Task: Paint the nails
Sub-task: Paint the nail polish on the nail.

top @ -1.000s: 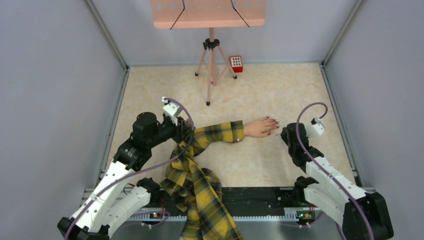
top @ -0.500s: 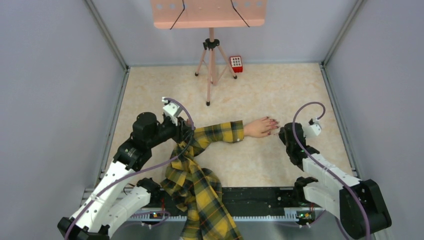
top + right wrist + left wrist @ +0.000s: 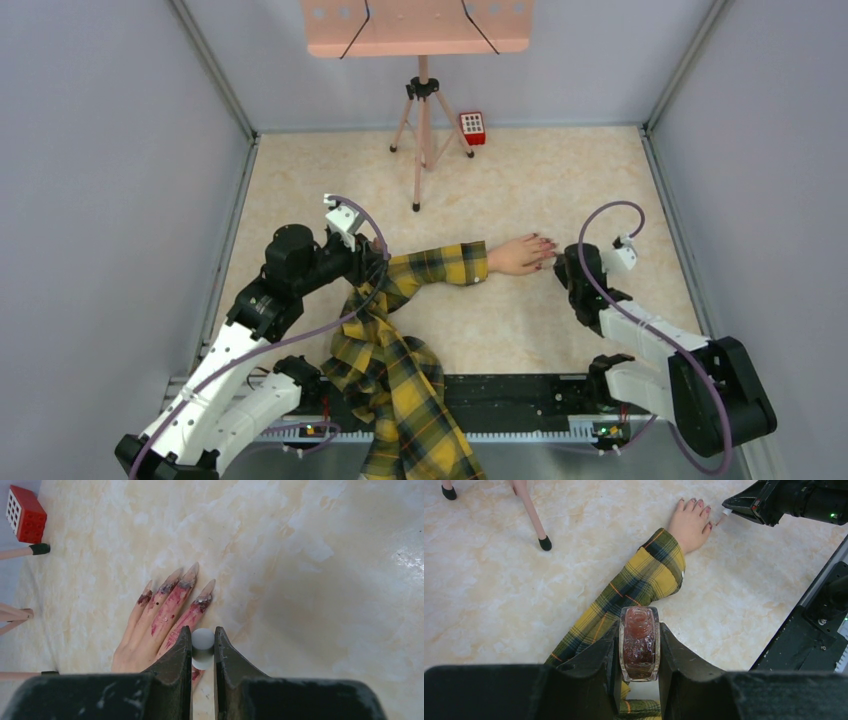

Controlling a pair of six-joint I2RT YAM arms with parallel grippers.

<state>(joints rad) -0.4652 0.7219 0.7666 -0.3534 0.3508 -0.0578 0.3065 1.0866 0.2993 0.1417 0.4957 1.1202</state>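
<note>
The right gripper (image 3: 202,630) pinched the polish brush (image 3: 202,651) beside the nails (image 3: 167,586), mid-frame, to paint; the left gripper (image 3: 639,626) clamped the polish bottle (image 3: 639,645).

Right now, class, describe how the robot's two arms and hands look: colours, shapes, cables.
Both alike: the left arm and right arm have white boxy links and rounded black joints, with a thin purple cable looping along each. The left hand and right hand are black, each with two wedge-shaped fingers.

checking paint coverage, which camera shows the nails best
The right wrist view: the nails are close, four of them distinct, with red smears. The left wrist view shows them small and distant; the top external view only as dark specks.
</note>
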